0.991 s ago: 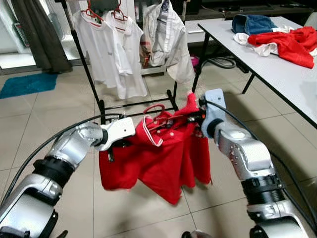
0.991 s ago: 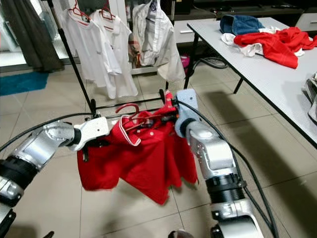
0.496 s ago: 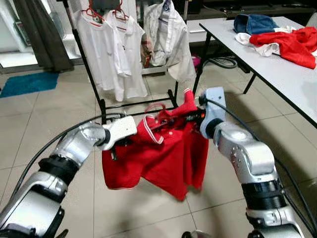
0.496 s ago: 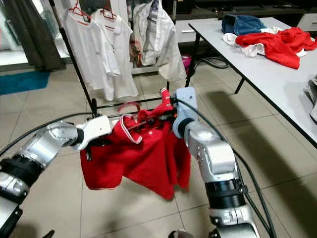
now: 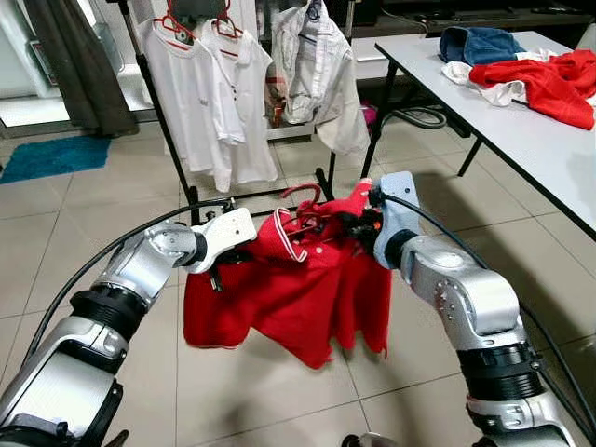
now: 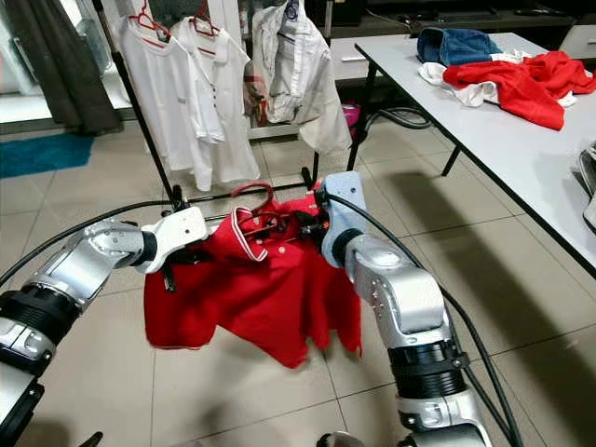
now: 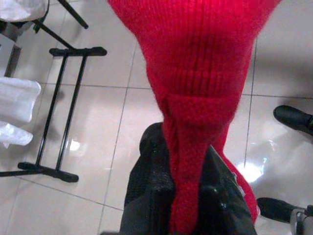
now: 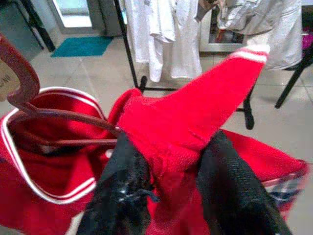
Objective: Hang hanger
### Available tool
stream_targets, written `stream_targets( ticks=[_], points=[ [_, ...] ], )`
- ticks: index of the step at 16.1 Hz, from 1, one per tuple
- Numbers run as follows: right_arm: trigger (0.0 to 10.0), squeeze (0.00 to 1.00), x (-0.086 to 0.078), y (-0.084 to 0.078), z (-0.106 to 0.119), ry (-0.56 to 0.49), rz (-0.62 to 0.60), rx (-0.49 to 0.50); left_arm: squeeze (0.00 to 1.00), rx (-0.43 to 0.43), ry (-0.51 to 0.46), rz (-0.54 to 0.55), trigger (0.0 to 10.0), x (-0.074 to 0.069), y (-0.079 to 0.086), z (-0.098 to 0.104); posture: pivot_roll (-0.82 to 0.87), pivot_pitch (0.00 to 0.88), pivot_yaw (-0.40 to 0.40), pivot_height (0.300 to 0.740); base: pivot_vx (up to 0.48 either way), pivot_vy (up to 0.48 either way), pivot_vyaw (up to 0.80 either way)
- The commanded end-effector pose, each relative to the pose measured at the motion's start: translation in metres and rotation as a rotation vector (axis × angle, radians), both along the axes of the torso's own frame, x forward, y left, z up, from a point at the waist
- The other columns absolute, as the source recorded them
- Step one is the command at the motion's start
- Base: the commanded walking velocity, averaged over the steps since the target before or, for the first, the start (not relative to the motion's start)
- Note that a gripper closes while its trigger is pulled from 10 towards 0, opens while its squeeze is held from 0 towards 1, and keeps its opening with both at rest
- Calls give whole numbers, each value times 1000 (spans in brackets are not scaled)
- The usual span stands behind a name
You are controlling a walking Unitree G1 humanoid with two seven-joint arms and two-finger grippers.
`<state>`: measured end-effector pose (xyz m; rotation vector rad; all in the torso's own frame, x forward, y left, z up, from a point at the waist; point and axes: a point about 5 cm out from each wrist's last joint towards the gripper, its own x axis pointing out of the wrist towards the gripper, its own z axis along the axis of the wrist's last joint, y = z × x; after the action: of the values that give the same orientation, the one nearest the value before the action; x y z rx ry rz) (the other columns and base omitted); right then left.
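Two silver arms hold a red knit polo shirt [image 5: 298, 289] spread in mid-air above a glossy tiled floor [image 5: 56, 233]. The left hand [image 7: 188, 196] is pinched shut on a gathered fold of the ribbed red fabric, its black fingers [image 7: 151, 186] pressing either side; the right hand [image 8: 168, 191] grips the shirt's other shoulder the same way, a white-striped sleeve cuff jutting past it.

The shirt has a white-piped collar [image 5: 291, 244] and hangs in loose folds — inside its neck sits a dark red plastic hanger [image 8: 58, 129], its curved hook [image 5: 300, 191] rising just above the collar, between the two hands and not yet on any rail.

Beyond the shirt stands a black metal clothes rack [image 5: 163, 121] on tubular feet. White shirts [image 5: 209, 93] hang from it on red hangers, and a pale crumpled jacket [image 5: 317, 74] hangs beside them.

To the right a grey desk [image 5: 521, 130] on black legs carries a heap of red and white clothes [image 5: 535, 79] and a folded blue garment [image 5: 475, 42]. At the far left are a dark curtain [image 5: 79, 65] and a teal floor mat [image 5: 51, 156].
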<state>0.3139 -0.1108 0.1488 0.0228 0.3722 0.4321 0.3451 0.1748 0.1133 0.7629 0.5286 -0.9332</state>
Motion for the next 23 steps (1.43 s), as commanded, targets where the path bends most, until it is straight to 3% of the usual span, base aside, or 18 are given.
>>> stream_targets(
  ticks=[1, 6, 7, 8, 10, 14, 15, 16, 18, 19, 20, 23],
  points=[
    [10000, 1000, -3, 0, 2, 1, 32, -7, 0, -27, -50, -3, 0, 7, 0, 15, -104, 0, 4, 740, 0, 0, 0],
    [10000, 1000, -10, -13, -9, 44, 65, -68, 0, -38, -88, -22, 0, 9, 5, 23, -109, 0, 6, 740, 0, 0, 0],
    [10000, 1000, -12, -10, -8, 35, 104, -55, 0, -43, -104, -25, 0, 10, 5, 25, -109, 0, 6, 740, 0, 0, 0],
    [10000, 1000, -21, 4, -4, 15, 228, -2, 0, -73, -164, -50, 0, 12, 3, 32, -109, 0, 7, 740, 0, 0, 0],
    [10000, 1000, -21, 7, 7, -69, 267, 20, 0, -93, -205, -75, 0, 14, 3, 38, -107, 0, 10, 740, 0, 0, 0],
    [10000, 1000, -8, -18, 40, -298, 262, -32, 0, -203, -243, -131, 0, 10, 9, 47, -106, 0, 11, 740, 0, 0, 0],
    [10000, 1000, -8, -22, 44, -315, 268, -43, 0, -205, -244, -136, 0, 9, 12, 47, -106, 0, 11, 740, 0, 0, 0],
    [10000, 1000, -4, -38, 50, -316, 239, -107, 0, -193, -236, -123, 0, 8, 19, 46, -105, 0, 7, 740, 0, 0, 0],
    [10000, 1000, -1, -55, 41, -225, 155, -155, 0, -228, -239, -102, 0, 8, 22, 47, -107, 0, 7, 740, 0, 0, 0],
    [10000, 729, -3, -51, 23, -114, 124, -103, 0, -275, -243, -98, 0, 7, 19, 48, -107, 0, 7, 740, 0, 0, 0],
    [10000, 0, -3, -47, 15, -76, 98, -73, 0, -308, -247, -102, 0, 7, 17, 49, -107, 0, 8, 740, 0, 0, 0],
    [10000, 0, 1, -34, 2, 4, -10, 86, 0, -359, -244, -126, 0, 5, 10, 50, -103, 0, 8, 740, 0, 0, 0]
  ],
)
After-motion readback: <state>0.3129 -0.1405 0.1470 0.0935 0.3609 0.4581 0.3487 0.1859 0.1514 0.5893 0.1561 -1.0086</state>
